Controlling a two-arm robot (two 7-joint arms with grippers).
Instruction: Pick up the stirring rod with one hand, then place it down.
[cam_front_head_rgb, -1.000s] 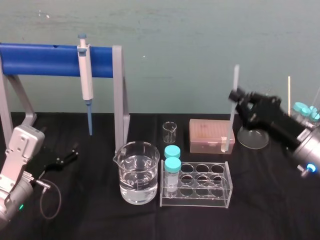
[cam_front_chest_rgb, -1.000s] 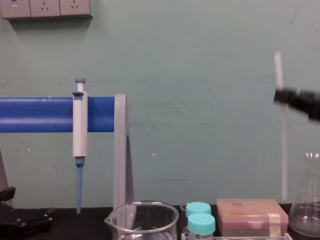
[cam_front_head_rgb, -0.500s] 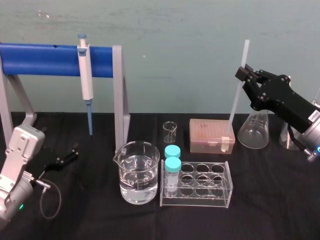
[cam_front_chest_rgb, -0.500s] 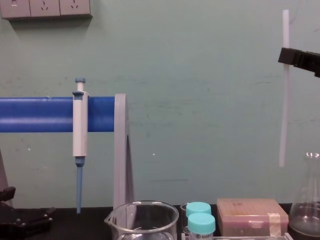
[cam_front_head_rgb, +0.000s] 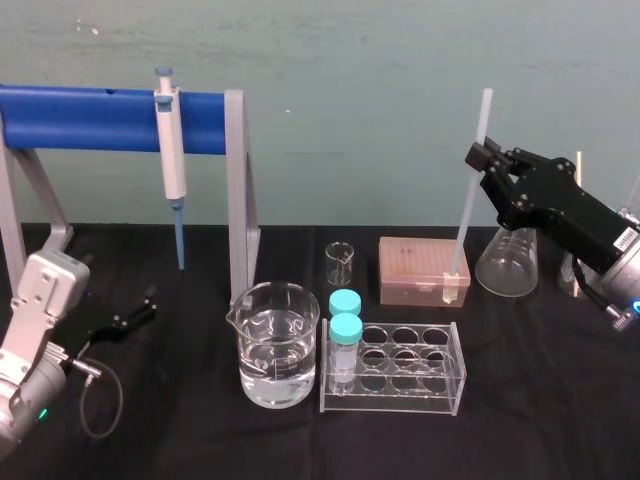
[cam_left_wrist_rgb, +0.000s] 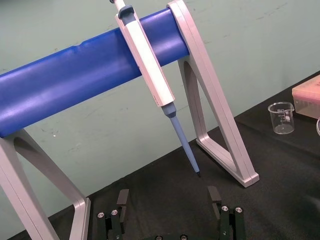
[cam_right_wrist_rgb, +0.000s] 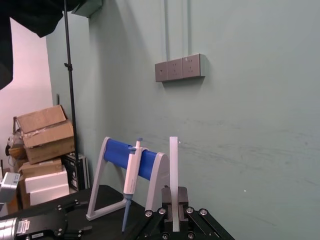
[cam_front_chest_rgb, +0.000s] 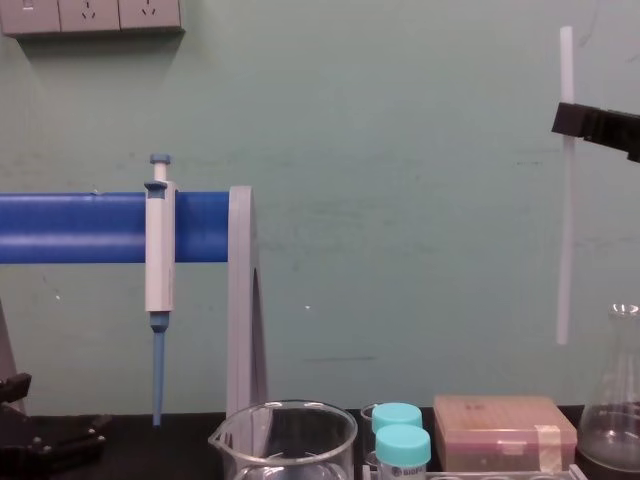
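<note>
The stirring rod (cam_front_head_rgb: 470, 200) is a thin translucent white stick, held nearly upright in the air at the right. My right gripper (cam_front_head_rgb: 481, 155), the hand, is shut on the rod's upper part. In the chest view the stirring rod (cam_front_chest_rgb: 564, 230) hangs from the right gripper (cam_front_chest_rgb: 568, 118) with its lower end well above the table. The right wrist view shows the stirring rod (cam_right_wrist_rgb: 173, 175) clamped between the black fingers (cam_right_wrist_rgb: 183, 197). My left gripper (cam_left_wrist_rgb: 168, 197) rests low at the table's left, open and holding nothing; the head view has the left gripper (cam_front_head_rgb: 128, 312) beside the blue stand.
A pipette (cam_front_head_rgb: 171, 150) hangs on the blue-barred stand (cam_front_head_rgb: 100, 120) at the left. A water beaker (cam_front_head_rgb: 277, 345), a clear tube rack (cam_front_head_rgb: 430, 400) with two teal-capped tubes, a small beaker (cam_front_head_rgb: 339, 263), a tan box (cam_front_head_rgb: 422, 270) and a flask (cam_front_head_rgb: 507, 262) stand mid-table.
My right gripper has raised the stirring rod clear of the table and brought it closer to upright. In the last half second it sank slightly and shifted left. The left arm stayed still.
</note>
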